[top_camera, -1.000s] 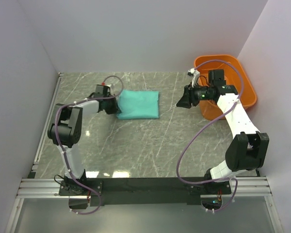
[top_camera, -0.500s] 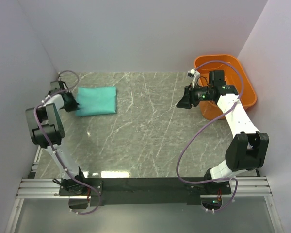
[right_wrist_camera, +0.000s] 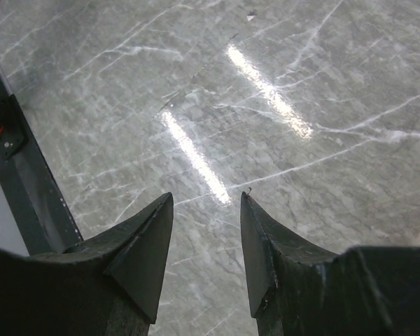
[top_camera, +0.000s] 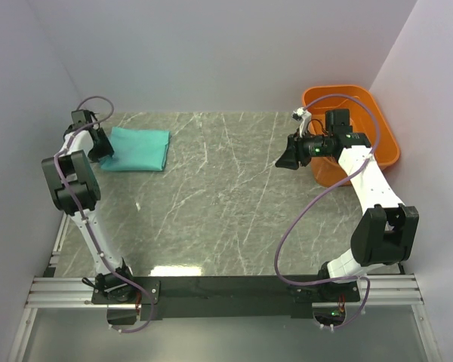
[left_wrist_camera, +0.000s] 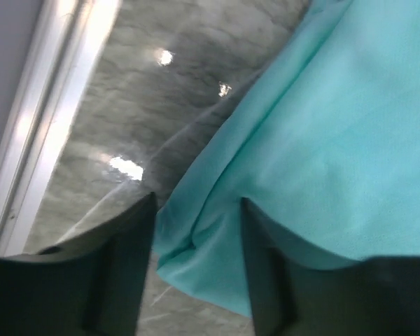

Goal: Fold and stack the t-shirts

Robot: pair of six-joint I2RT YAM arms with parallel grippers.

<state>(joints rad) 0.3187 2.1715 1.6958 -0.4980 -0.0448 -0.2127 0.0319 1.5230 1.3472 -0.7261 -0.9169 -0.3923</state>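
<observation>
Teal t-shirt [top_camera: 140,148] is folded flat in the upper left of the top view, on the grey marble-look table [top_camera: 226,204], close to the metal rail [top_camera: 60,226] along the left side. Anyone make out what the claws are doing?

reply: Yeah. The left gripper [top_camera: 103,148] is at the shirt's left edge. From its wrist cam the left gripper [left_wrist_camera: 197,199] has the cloth's corner bunched and wrinkled between its fingers, but it's opening to let go of the fabric, with shiny tabletop and the rail [left_wrist_camera: 49,105] off to the left. The right gripper [top_camera: 281,160] hangs over bare table in the upper right, just left of the orange basket [top_camera: 347,91]. In its own view the right gripper [right_wrist_camera: 206,196] has a narrow gap and nothing in it, only light streaks on the stone. Room-wise it's plain pale walls [top_camera: 211,53] on three sides, and the basket is tucked in the far right corner.
</observation>
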